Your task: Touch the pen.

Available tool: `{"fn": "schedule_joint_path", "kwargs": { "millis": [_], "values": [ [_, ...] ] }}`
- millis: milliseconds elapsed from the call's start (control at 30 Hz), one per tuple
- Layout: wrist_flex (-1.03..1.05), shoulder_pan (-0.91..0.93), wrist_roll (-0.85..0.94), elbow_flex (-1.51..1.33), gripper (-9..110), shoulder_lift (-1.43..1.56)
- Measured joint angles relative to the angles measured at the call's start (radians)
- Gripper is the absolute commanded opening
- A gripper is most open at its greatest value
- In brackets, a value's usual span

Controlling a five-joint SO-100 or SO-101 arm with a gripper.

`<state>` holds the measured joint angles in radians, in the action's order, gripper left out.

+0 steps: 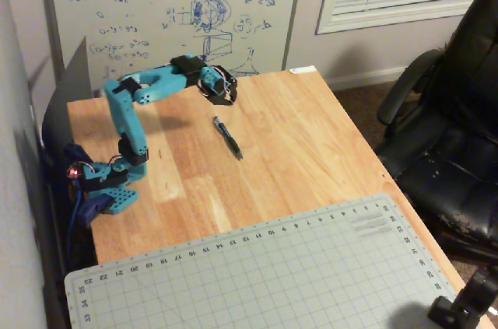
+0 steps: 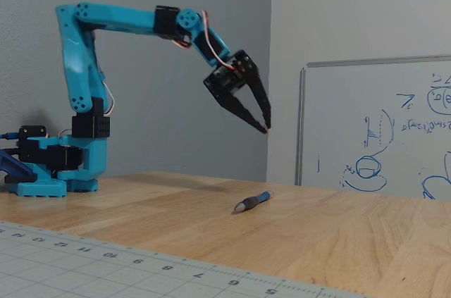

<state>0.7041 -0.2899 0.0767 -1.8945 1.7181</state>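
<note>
The surface [image 1: 311,142] was pale wood in glued strips, smooth with a soft satin sheen. On it lay a matt grey cutting mat [image 1: 272,274], looking like rubbery plastic with a printed grid. The arm [image 2: 81,65] was matt turquoise plastic, and its black tool [image 2: 264,127] looked like hard plastic too. The pen [image 1: 228,138] was dark, slightly glossy plastic. The whiteboard [image 1: 171,10] looked smooth and glossy. The office chair [image 1: 455,134] was worn black leather-like upholstery, shiny and cracked.

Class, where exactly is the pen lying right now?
The pen lies flat on the bare wooden table, mid-table in both fixed views, beyond the cutting mat, with the gripper raised above it.
</note>
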Motion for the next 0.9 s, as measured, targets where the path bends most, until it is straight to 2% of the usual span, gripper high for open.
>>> {"fn": "schedule_joint_path", "kwargs": {
  "millis": [900],
  "values": [
    [0.000,0.029,0.000,0.557,1,-0.739]
  ]
}}
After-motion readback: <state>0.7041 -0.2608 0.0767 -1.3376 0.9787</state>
